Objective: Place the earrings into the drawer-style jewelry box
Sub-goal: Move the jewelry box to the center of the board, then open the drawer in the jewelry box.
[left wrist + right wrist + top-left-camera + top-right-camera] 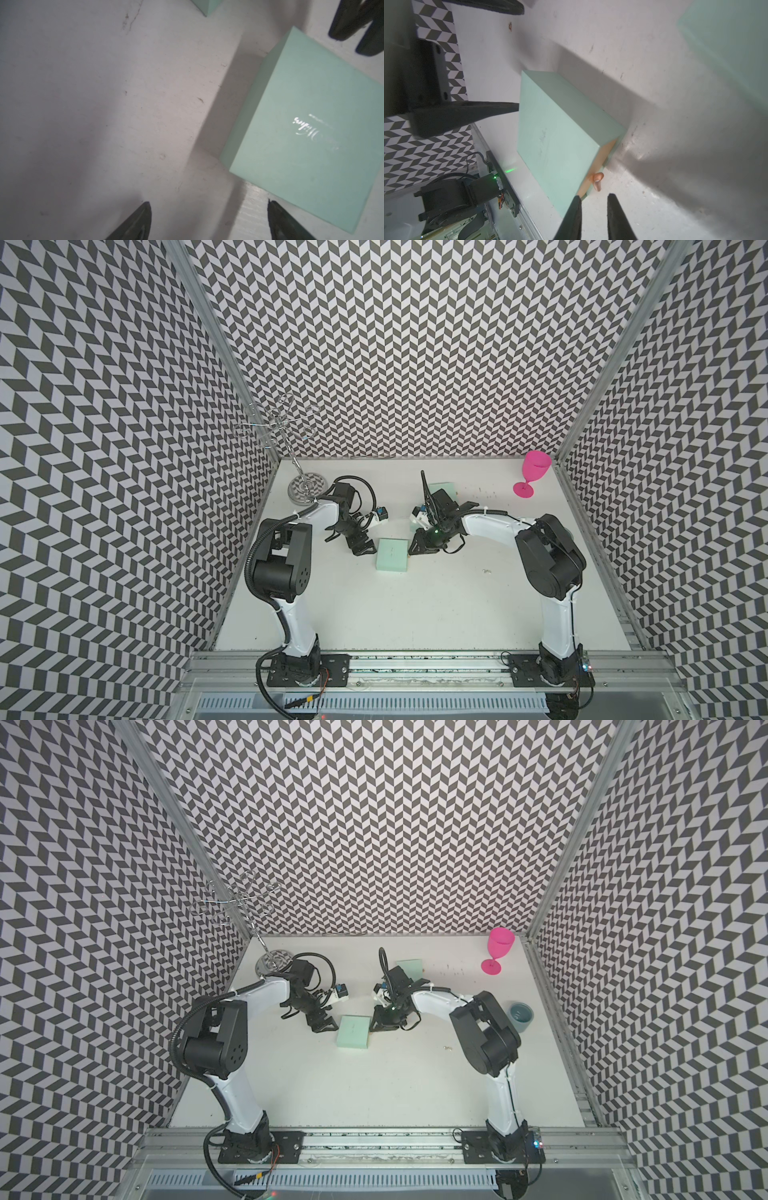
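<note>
Peach drawer knob (pixel 598 180) seen from right wrist, not left.

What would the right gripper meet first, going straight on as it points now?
Probably the small peach pull tab on the drawer front of the mint-green cardboard box, ahead of the right gripper; depth is unclear.
</note>
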### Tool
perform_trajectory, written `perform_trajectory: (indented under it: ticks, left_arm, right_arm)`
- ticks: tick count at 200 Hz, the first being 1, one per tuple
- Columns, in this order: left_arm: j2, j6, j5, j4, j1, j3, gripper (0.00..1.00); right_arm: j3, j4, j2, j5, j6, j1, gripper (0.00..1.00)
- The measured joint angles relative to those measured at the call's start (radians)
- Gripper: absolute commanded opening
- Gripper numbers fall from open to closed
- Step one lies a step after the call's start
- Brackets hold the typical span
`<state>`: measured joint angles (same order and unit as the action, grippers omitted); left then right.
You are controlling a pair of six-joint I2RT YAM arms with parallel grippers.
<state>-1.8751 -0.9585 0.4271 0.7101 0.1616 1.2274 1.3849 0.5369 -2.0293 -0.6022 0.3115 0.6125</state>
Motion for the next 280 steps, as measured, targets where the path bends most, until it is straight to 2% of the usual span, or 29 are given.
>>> perform_trajectory:
  ticks: [56, 100, 151, 280]
  left_arm:
    - [0.025, 0.01, -0.002, 0.014, -0.084, 0.089, 0.89]
    - [0.057, 0.01, 0.043, 0.066, -0.028, 0.148, 0.89]
    - [0.054, 0.01, 0.084, 0.119, 0.032, 0.152, 0.89]
    - [-0.003, -0.016, 0.09, 0.158, 0.058, 0.127, 0.89]
  right_arm:
    - [-0.012, -0.002, 0.0, 0.025, -0.015, -0.001, 0.23]
    - [-0.012, -0.017, -0.001, 0.002, -0.016, -0.001, 0.23]
    - [-0.011, -0.021, -0.023, -0.021, -0.031, -0.001, 0.24]
    - [0.022, -0.021, -0.07, -0.054, -0.049, -0.001, 0.23]
